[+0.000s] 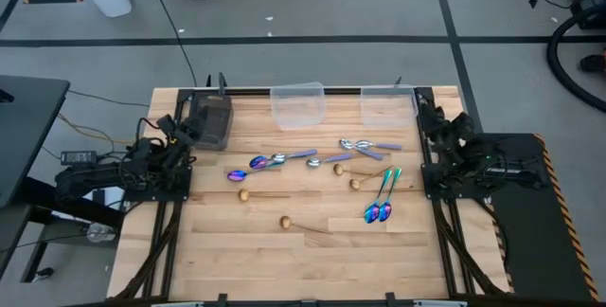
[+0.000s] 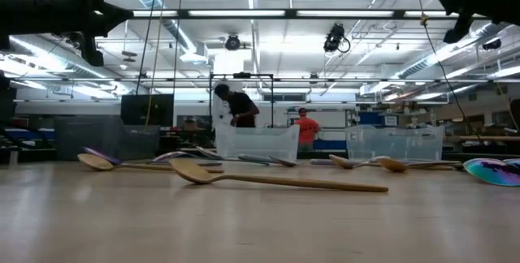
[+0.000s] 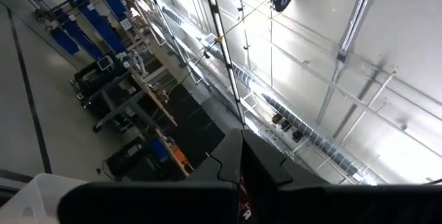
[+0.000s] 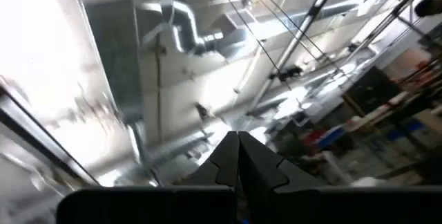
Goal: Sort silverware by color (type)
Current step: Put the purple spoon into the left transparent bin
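Observation:
Several slim spoons lie flat and scattered on the wooden table. Gold ones lie near the middle (image 1: 244,194) (image 1: 285,222) (image 1: 356,183). Silver ones lie farther back (image 1: 276,159) (image 1: 352,143). Iridescent ones lie at the left (image 1: 237,174) and at the right (image 1: 379,211). In the low view a gold spoon (image 2: 195,171) lies nearest. My left gripper (image 3: 242,137) is folded back at the table's left edge (image 1: 175,132), shut and empty, pointing up. My right gripper (image 4: 238,137) is at the right edge (image 1: 440,125), shut and empty, also pointing up.
A dark rectangular tray (image 1: 210,120) stands at the far left. Two clear plastic containers (image 1: 298,105) (image 1: 388,106) stand along the far edge. The near third of the table (image 1: 284,269) is bare wood. People stand in the room beyond the table (image 2: 240,109).

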Controlling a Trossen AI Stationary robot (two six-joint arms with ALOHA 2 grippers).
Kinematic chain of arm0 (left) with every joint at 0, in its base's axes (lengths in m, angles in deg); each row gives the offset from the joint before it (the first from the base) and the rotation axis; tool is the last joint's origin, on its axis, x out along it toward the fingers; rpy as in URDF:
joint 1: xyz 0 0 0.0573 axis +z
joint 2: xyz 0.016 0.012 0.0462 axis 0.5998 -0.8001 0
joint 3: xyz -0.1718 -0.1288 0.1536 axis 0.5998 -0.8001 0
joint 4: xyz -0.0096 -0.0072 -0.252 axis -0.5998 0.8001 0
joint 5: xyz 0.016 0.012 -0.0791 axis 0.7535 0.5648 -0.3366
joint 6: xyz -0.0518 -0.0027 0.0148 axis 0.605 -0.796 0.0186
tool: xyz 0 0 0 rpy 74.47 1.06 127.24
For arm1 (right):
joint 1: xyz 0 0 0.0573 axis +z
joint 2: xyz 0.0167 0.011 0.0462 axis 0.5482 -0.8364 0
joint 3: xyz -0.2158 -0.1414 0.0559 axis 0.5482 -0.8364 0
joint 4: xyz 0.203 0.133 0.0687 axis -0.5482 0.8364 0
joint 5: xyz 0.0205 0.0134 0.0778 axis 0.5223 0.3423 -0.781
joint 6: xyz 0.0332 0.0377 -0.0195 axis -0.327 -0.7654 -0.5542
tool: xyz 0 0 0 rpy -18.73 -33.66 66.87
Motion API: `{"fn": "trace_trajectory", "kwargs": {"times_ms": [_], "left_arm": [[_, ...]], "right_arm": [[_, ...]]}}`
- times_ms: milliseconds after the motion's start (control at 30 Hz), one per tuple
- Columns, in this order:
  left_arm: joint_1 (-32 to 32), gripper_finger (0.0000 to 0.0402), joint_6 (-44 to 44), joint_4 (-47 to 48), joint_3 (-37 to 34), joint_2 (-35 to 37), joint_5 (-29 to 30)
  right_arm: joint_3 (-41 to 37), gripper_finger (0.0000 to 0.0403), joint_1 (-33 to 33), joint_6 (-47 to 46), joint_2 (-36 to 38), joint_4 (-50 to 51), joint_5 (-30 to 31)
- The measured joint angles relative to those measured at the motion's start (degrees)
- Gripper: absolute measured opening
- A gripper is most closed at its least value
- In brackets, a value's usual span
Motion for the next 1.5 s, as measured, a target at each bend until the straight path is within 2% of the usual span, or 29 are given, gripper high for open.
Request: {"fn": "trace_trajectory", "kwargs": {"times_ms": [267,400,500,600,767,900,1000,1133,1267,1367,1500], "left_arm": [[0.00,0.0016,-0.01,-2.69,0.00,0.00,1.84],[0.00,0.0016,0.92,-3.56,0.00,-0.02,3.88],[0.00,0.0016,3.29,-3.52,0.06,-0.02,5.50],[0.00,0.0016,4.82,-0.44,1.77,-0.20,4.80],[0.66,0.0016,1.91,9.90,8.93,-2.25,4.39],[3.07,0.0016,2.97,19.28,14.36,-6.18,4.34],[5.42,0.0016,5.98,22.97,16.39,-9.20,2.11],[10.71,0.0016,10.38,23.84,17.69,-13.13,-4.80],[15.70,0.0016,11.82,28.70,21.70,-19.00,-12.55],[18.61,0.0016,9.48,30.96,26.08,-24.70,-19.41],[21.38,0.0016,4.81,31.28,31.10,-31.50,-26.13]], "right_arm": [[0.00,0.0016,-0.06,-0.02,-0.02,0.55,10.79],[0.00,0.0016,-0.06,-5.03,-0.02,0.59,15.70],[0.00,0.0016,-0.06,-12.99,-0.02,0.19,20.47],[0.00,0.0016,-0.18,-20.75,-0.02,0.16,24.09],[0.00,0.0016,-1.96,-25.82,-0.02,-1.11,25.63],[1.35,0.0016,-4.29,-23.94,-0.30,0.31,18.69],[3.73,0.0016,-5.31,-23.54,-1.26,6.77,17.37],[8.22,0.0016,-6.36,-24.91,-2.19,21.94,16.46],[13.44,0.0016,-7.78,-29.14,-4.49,36.47,11.09],[18.66,0.0016,-8.87,-29.13,-7.99,45.20,6.09],[26.87,0.0016,-10.91,-25.12,-14.70,56.70,3.55]]}}
